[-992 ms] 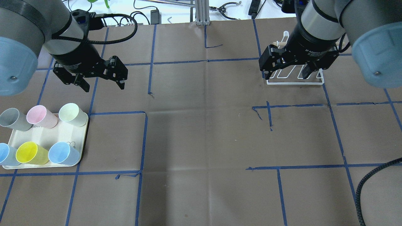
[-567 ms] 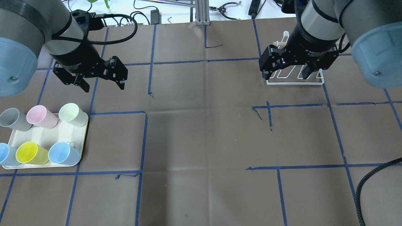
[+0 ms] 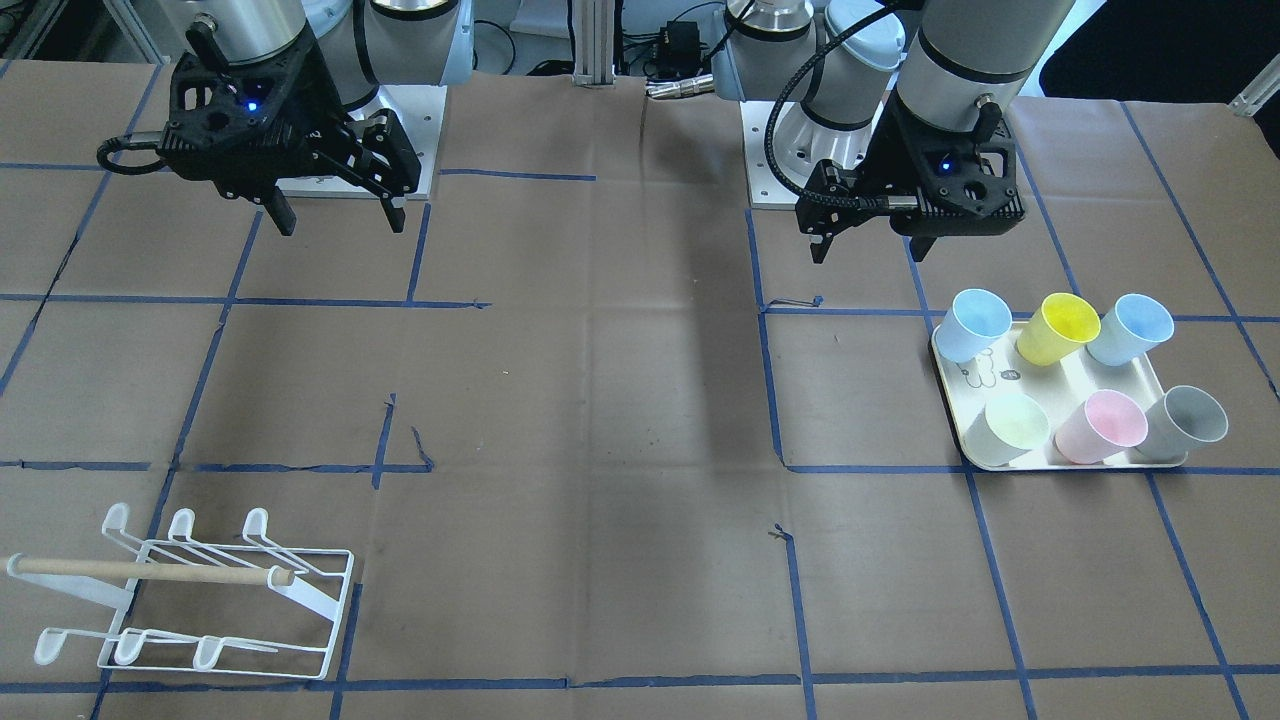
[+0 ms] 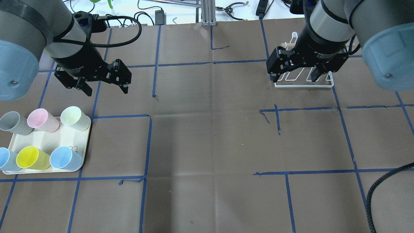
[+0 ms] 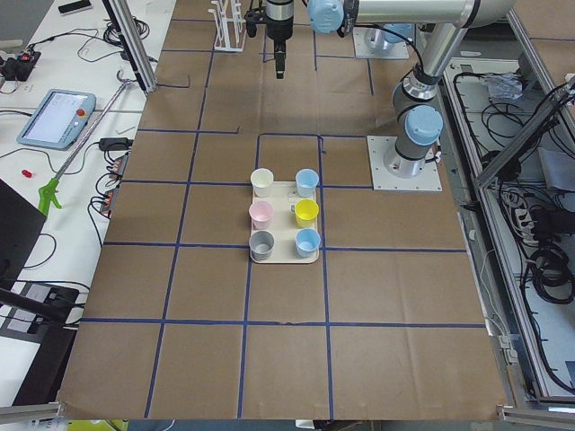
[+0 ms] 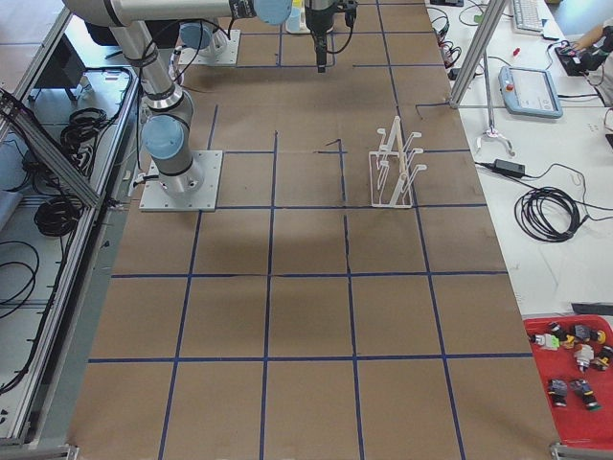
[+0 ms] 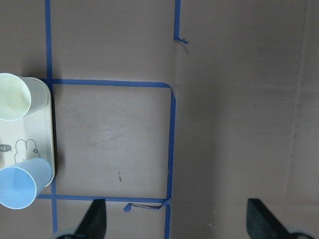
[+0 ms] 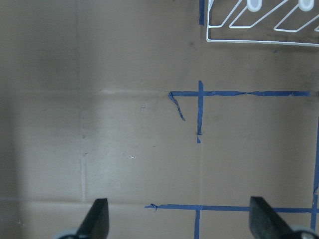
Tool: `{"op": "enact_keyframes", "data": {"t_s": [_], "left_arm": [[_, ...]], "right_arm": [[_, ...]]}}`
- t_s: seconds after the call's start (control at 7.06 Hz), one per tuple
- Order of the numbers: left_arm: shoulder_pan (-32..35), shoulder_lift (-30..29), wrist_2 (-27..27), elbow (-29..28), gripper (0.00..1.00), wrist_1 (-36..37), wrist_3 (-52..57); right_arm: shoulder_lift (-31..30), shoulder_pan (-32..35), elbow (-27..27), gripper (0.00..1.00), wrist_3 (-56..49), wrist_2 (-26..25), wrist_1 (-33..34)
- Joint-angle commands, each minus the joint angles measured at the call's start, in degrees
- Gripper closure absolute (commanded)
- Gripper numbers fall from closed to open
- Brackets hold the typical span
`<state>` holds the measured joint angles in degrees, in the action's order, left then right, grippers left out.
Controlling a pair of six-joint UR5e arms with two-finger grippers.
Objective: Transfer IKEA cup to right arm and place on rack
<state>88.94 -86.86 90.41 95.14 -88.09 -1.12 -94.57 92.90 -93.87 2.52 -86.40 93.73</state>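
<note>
Left gripper point(image 4: 106, 90) wide open, empty, hovering beside the tray point(image 4: 48, 142) of six cups point(image 4: 72, 117) at the table's point(image 4: 210, 145) left edge. Right gripper point(image 4: 292, 77) open, empty; rack point(image 3: 150, 571) near far-right edge.

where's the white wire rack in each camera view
front-facing: rack in the bottom left corner
overhead: rack upper right
exterior left: rack at the top edge, far end
exterior right: rack right of centre
left wrist: not in view
right wrist: rack at the top right edge, cut off
shared landmark: cream tray at the table's other end (not in exterior right or right wrist)
</note>
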Motion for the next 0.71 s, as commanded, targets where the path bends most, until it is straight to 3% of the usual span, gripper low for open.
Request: {"op": "enact_keyframes", "data": {"t_s": [0.0,0.57], "left_arm": [[0.0,0.11,-0.06,0.22,0.0,0.02,0.06],[-2.71,-0.07,0.3,0.05,0.0,0.29,4.61]], "right_arm": [[0.0,0.0,0.09,0.0,0.03,0.0,0.14],[-0.09,0.0,0.09,0.0,0.03,0.0,0.05]]}}
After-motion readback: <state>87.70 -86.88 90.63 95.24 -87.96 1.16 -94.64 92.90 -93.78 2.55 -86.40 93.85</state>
